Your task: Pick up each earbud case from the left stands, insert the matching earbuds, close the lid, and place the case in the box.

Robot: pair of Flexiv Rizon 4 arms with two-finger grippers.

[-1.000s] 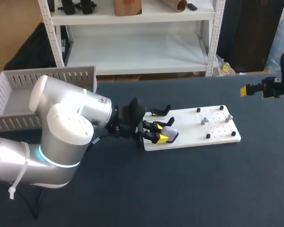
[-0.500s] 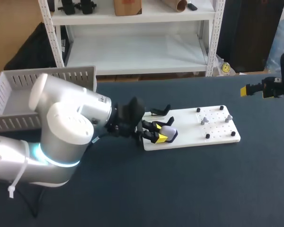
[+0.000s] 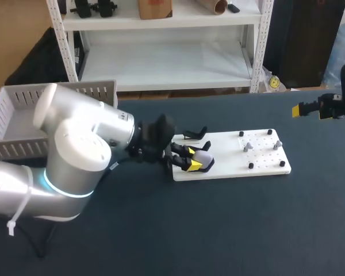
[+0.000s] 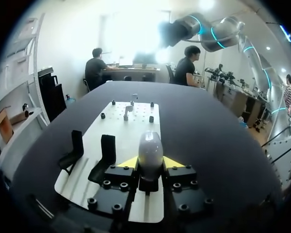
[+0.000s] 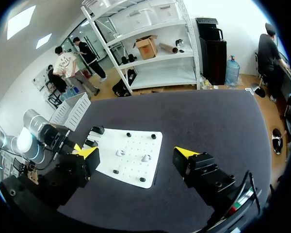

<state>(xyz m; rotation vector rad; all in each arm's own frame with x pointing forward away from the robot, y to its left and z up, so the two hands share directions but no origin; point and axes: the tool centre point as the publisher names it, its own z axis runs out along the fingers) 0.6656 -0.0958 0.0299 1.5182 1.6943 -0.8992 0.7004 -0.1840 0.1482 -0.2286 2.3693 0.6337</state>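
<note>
My left gripper (image 3: pixel 191 162) is shut on a pale grey earbud case (image 3: pixel 204 160) over the near left end of the white board (image 3: pixel 230 164). In the left wrist view the case (image 4: pixel 150 147) sits between the yellow tips of that gripper (image 4: pixel 150 163), lid closed. Two black stands (image 4: pixel 108 149) rise from the board (image 4: pixel 136 121) beside the gripper. Two small grey earbuds (image 3: pixel 248 146) rest on pegs at the board's right end; the wrist view shows them ahead of the gripper as earbuds (image 4: pixel 127 111). My right gripper (image 3: pixel 310 109) hangs open at the table's far right, holding nothing.
A grey slatted box (image 3: pixel 23 118) stands at the table's back left, behind my left arm. Small black pegs (image 3: pixel 250 165) dot the board's right end. In the right wrist view the board (image 5: pixel 136 167) lies ahead between the open fingers (image 5: pixel 184 153).
My left gripper has shifted slightly left and back with the case in it. The right arm has not moved.
</note>
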